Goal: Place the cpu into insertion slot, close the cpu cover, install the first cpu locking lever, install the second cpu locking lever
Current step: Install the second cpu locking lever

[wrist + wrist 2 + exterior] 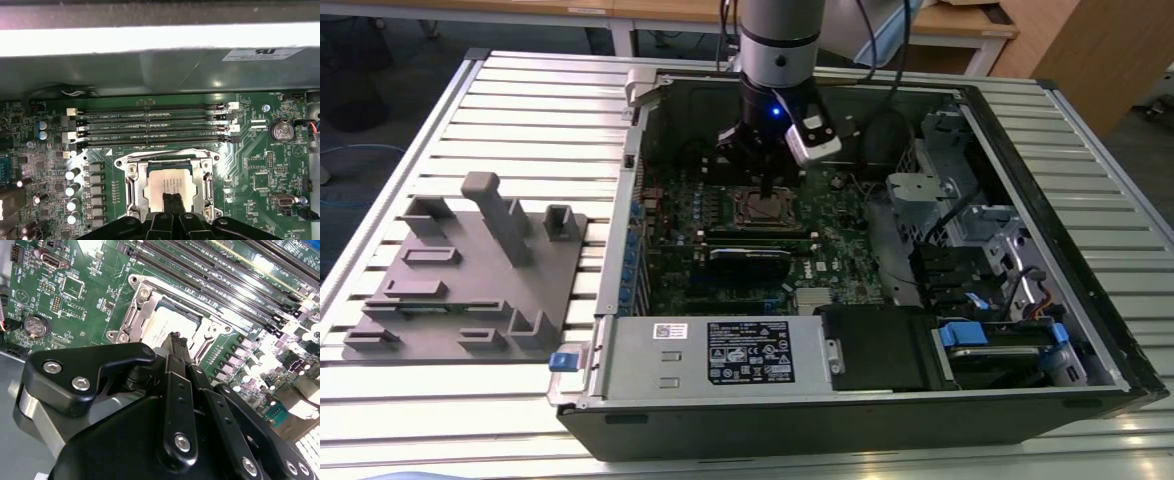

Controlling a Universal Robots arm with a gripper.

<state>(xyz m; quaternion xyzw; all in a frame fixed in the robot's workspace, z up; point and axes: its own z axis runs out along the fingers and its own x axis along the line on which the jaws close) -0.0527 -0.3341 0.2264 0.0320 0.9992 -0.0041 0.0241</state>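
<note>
The cpu (162,186), a flat square chip with a dull silver-tan top, lies in the insertion slot (761,208) on the green board. The silvery cpu cover (201,176) lies flat around it, and the chip shows through its square window. My gripper (170,198) hangs straight over the socket with its two black fingers pressed together, nothing held between them. In the second wrist view the gripper (176,338) has its tips just above or touching the chip's top (162,330); I cannot tell which. In the exterior view the gripper (763,192) reaches down into the open case.
Long black memory slots (150,125) run beside the socket. A grey power supply box (707,350) stands at the case's near end and drive bays (987,250) at the exterior view's right. A grey fixture plate (467,280) lies on the slatted table.
</note>
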